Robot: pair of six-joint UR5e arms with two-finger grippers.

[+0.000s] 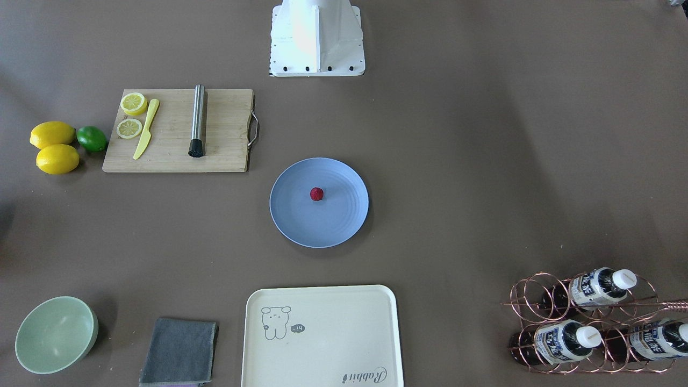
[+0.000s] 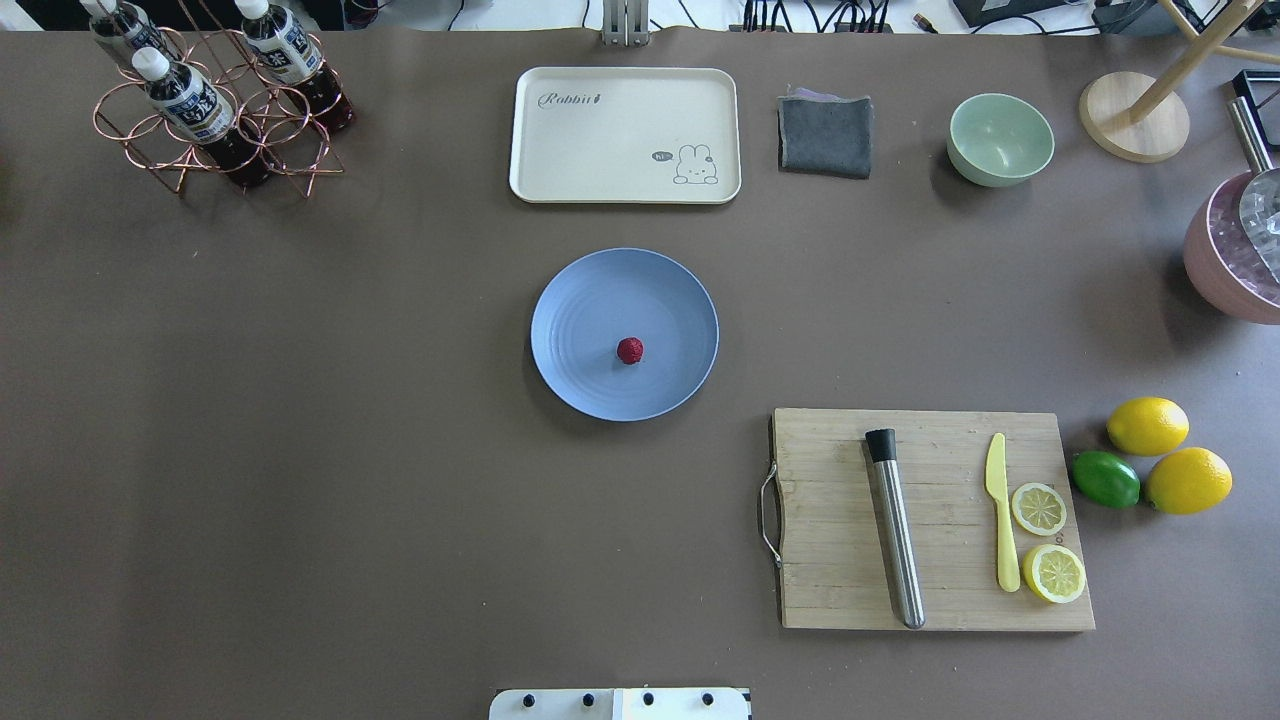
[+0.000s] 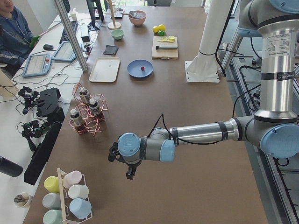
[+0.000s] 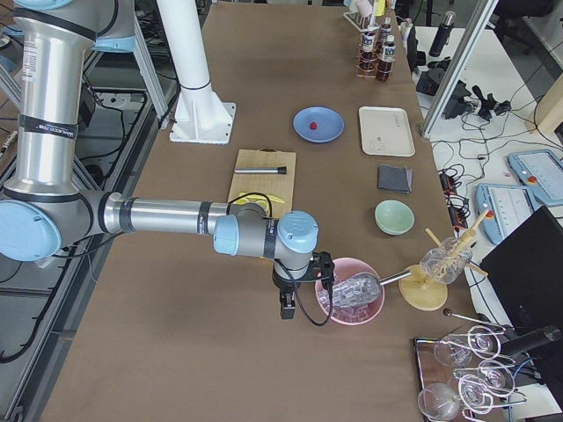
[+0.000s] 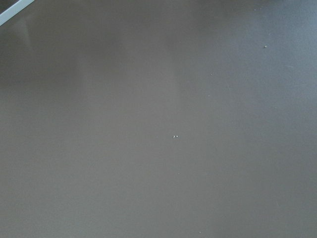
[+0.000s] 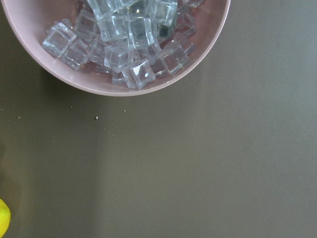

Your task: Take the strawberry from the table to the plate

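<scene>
**Berry plated, arms parked wide**

Nearest me, my left arm (image 3: 201, 132) and right arm (image 4: 167, 215) hang low over the desk (image 2: 300, 450) ends, probably to keep the middle clear. I cannot tell whether my left jaws or right jaws are open, but they hold nothing. Farther out, the strawberry (image 2: 629, 350) rests near the plate (image 2: 580, 300) centre, unlikely to roll off.

A cable-strewn white bench (image 3: 9, 144) carries tablets (image 3: 36, 64) and a monitor (image 3: 43, 150).
</scene>
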